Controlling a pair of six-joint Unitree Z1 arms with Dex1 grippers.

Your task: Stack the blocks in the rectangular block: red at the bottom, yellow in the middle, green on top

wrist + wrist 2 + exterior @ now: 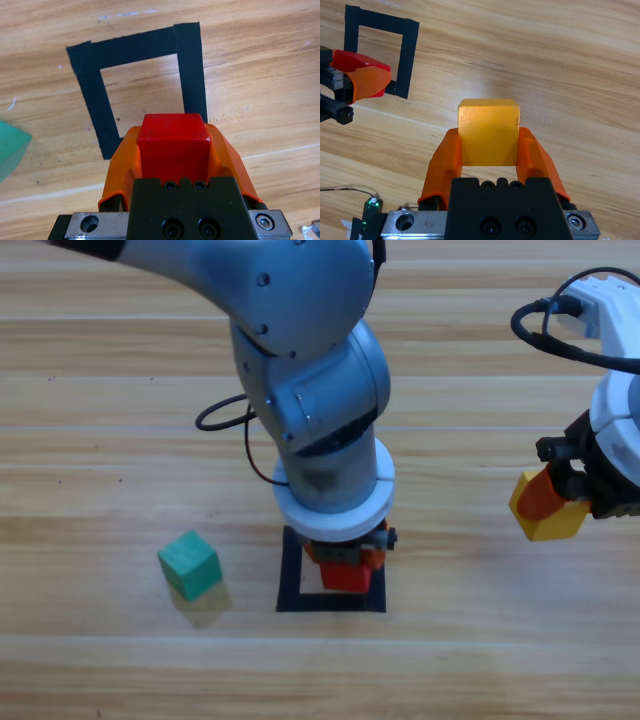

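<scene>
My left gripper (345, 565) hangs over the black tape square (290, 585) at the table's middle and is shut on the red cube (172, 137); the cube (345, 577) sits above the square's near edge. In the left wrist view the tape outline (190, 65) lies just ahead of the cube. My right gripper (560, 505) waits at the right edge, shut on the yellow cube (548, 525), which shows large between the jaws (487, 132). The green cube (189, 564) rests on the wood to the left of the square, a corner of it visible (10, 150).
A black cable (225, 420) loops out from the left arm. The right arm's cable (545, 325) curves at the upper right. Bare wood lies between the green cube and the square and between the square and the right gripper.
</scene>
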